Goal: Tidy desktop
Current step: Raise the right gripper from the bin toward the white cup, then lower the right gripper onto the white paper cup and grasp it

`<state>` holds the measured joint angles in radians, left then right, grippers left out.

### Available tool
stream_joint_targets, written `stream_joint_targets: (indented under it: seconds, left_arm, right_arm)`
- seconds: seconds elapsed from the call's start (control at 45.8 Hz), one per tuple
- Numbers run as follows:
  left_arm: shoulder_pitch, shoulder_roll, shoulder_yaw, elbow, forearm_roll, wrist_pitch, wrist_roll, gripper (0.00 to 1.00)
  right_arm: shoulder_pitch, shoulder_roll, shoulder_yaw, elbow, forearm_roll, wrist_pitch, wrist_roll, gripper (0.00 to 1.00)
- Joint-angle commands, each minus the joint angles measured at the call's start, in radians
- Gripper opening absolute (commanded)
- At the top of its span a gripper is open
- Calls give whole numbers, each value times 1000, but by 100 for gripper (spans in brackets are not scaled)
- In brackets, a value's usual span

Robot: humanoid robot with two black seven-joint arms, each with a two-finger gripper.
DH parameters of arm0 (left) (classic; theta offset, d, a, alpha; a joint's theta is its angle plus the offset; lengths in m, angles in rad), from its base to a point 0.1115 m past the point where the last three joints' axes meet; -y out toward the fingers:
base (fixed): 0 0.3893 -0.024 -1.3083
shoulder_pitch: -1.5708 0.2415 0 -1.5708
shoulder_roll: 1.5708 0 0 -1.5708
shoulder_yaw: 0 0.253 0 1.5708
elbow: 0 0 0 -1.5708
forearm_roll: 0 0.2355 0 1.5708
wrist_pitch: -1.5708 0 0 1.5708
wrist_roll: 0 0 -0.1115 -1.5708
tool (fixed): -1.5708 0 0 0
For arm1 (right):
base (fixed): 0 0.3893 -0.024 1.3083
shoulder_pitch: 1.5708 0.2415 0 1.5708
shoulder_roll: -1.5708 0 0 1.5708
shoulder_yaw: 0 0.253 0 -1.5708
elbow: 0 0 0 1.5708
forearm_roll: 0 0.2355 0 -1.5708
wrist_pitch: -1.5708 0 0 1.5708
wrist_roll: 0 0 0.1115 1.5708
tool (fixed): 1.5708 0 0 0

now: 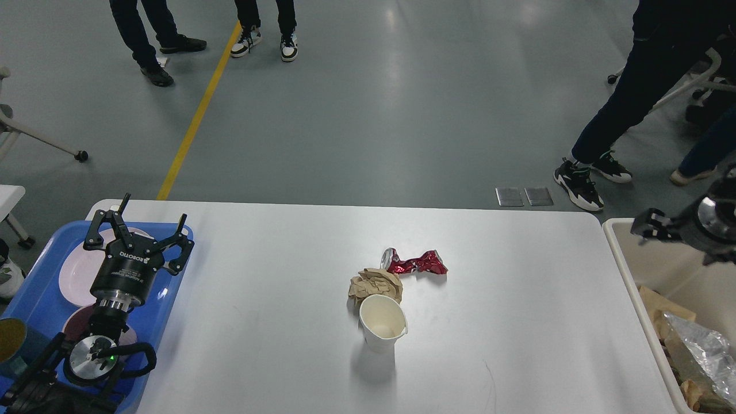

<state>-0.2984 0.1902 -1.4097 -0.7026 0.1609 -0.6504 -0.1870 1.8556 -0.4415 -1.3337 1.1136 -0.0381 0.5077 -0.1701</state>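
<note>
Desktop (pixel 276 322) fills the lower middle w/ 3 bits of litter clustered at centre: 1 white paper cup (pixel 383 329), upright; 1 brown paper wad (pixel 375 284) touching it behind; 1 crushed red can (pixel 415 262) just beyond. Blue tray (pixel 34 287) at left w/ 2 plates; left gripper (pixel 138 227) hangs over it, fingers spread, empty. Beige bin (pixel 624 259) at right, trash inside. Right gripper (pixel 655 227) above the bin, small & blurred, arm cut off by frame edge; can't tell its state.

White desktop (pixel 517 322) with three pieces of litter near its middle.
An upright white paper cup (pixel 383 329) touches a crumpled brown paper wad (pixel 375 284); a crushed red can (pixel 415 262) lies just beyond.
</note>
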Motion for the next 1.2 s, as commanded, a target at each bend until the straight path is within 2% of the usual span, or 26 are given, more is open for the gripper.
stream_joint_targets:
  seconds: [0.0,0.218,0.371,0.502,0.611,0.961,1.179]
  left_arm:
    - [1,0,0,0,-1,0,0,96]
    - [1,0,0,0,0,0,-2,96]
    - [1,0,0,0,-1,0,-2,96]
    - [1,0,0,0,-1,0,-2,96]
    - [1,0,0,0,-1,0,-2,96]
    - [1,0,0,0,-1,0,-2,96]
    - [1,0,0,0,-1,0,-2,96]
  right_arm:
    - [186,92,-5,74,7,204,0,100]
    - [424,188,30,300,18,291,1,100]
    - [605,213,54,482,75,273,1,100]
    - [675,214,88,583,119,241,3,100]
    - [677,217,96,597,124,199,3,100]
    - [654,224,110,582,124,199,3,100]
    - [499,342,272,476,132,124,3,100]
